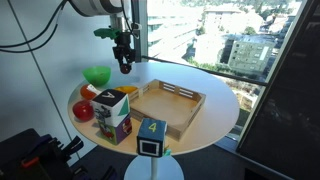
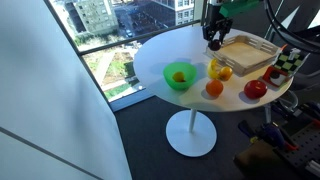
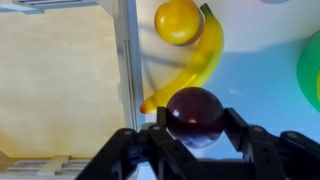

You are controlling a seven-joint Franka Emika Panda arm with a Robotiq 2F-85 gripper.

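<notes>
My gripper [image 3: 194, 122] is shut on a dark purple plum [image 3: 194, 110] and holds it above the round white table [image 1: 215, 100]. In both exterior views the gripper [image 1: 124, 62] [image 2: 213, 42] hangs over the table's edge side of the wooden tray [image 1: 168, 106] [image 2: 248, 52]. In the wrist view a banana [image 3: 192, 66] and a round yellow fruit [image 3: 178, 20] lie on the table just below, beside the tray wall [image 3: 128, 60]. The plum itself shows as a small dark ball in the exterior views.
A green bowl [image 1: 97, 75] [image 2: 179, 76] stands near the gripper. A red apple [image 1: 83, 110] [image 2: 256, 88], an orange [image 2: 214, 88] and several coloured cubes [image 1: 113, 107] sit on the table. A large window is behind it.
</notes>
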